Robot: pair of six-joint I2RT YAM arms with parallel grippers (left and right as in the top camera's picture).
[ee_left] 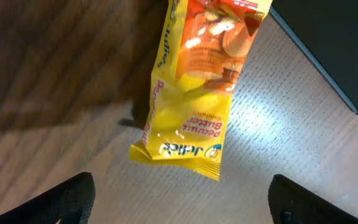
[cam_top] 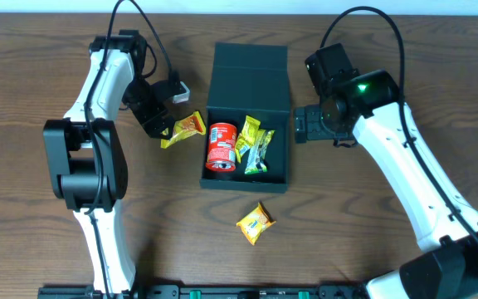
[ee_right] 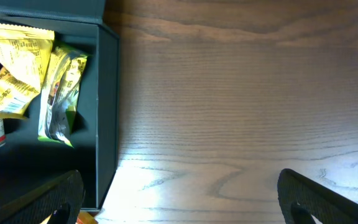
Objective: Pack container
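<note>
The dark teal container (cam_top: 275, 172) lies open at the table's middle, its flap lid (cam_top: 250, 76) folded back. Inside are a red can (cam_top: 221, 146), a yellow packet (cam_top: 246, 136) and a green packet (cam_top: 259, 152). A yellow peanut-butter cracker packet (cam_top: 183, 129) lies on the table left of the container; it fills the left wrist view (ee_left: 194, 93). My left gripper (cam_top: 158, 124) is open just left of this packet, with nothing in it. My right gripper (cam_top: 303, 124) is open and empty beside the container's right wall (ee_right: 107, 112). Another yellow packet (cam_top: 255, 223) lies in front of the container.
Wood-grain table (cam_top: 372, 241) all around. The arms' black bases stand at the front left (cam_top: 85, 170) and front right. Cables arc over both arms near the back edge.
</note>
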